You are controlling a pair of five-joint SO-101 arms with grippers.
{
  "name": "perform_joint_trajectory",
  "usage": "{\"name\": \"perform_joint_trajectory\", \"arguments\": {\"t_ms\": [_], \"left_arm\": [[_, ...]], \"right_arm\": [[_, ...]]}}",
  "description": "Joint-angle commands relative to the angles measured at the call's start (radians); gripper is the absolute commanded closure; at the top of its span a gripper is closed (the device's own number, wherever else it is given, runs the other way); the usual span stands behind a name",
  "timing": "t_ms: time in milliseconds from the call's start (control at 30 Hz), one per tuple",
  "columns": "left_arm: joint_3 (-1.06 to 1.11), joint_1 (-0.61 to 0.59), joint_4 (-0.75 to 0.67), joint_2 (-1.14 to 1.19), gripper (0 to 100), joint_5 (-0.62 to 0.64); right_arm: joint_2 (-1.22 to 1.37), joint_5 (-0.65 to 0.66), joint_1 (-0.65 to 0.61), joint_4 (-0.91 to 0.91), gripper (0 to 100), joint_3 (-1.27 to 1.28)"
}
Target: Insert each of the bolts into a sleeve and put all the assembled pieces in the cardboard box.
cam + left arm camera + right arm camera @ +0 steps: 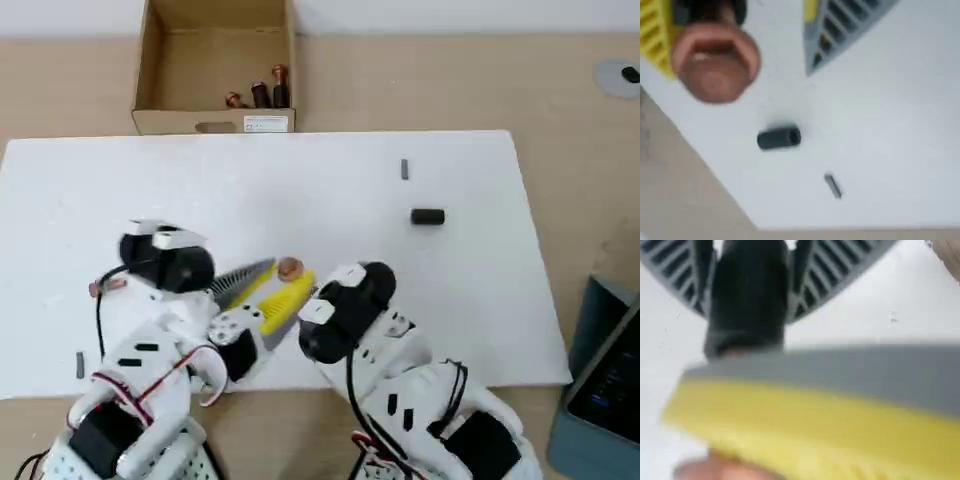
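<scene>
Gripping a black cylindrical sleeve point(745, 290) above the near middle of the white board point(450, 300), the right gripper point(749, 315) likely steadies it for the round-headed copper bolt point(715, 60), which rests against a yellow finger of the left gripper point(740, 69), its jaws apart.

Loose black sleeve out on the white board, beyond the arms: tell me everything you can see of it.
The loose sleeve is a short, matte black cylinder, plastic or rubber by its look. It lies on its side on the white board, long axis left to right in the high view. Its bore cannot be made out. Only the board touches it; a small grey piece lies apart from it, nearer the cardboard box.
</scene>
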Motion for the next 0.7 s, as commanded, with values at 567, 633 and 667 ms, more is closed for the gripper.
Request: {"name": "perform_joint_trajectory", "arguments": {"t_ms": [567, 633, 667], "left_arm": [[-0.143, -0.206, 0.071, -0.007, 100, -0.011], [-0.135, -0.261, 0.071, -0.007, 100, -0.025], [-0.129, -0.290, 0.072, -0.007, 100, -0.044]], "right_arm": [[-0.099, -0.002, -0.001, -0.018, 98.9, -0.024], [-0.097, -0.003, 0.038, -0.018, 98.9, -0.025], [-0.096, -0.003, 0.064, -0.018, 98.9, -0.025]]}}
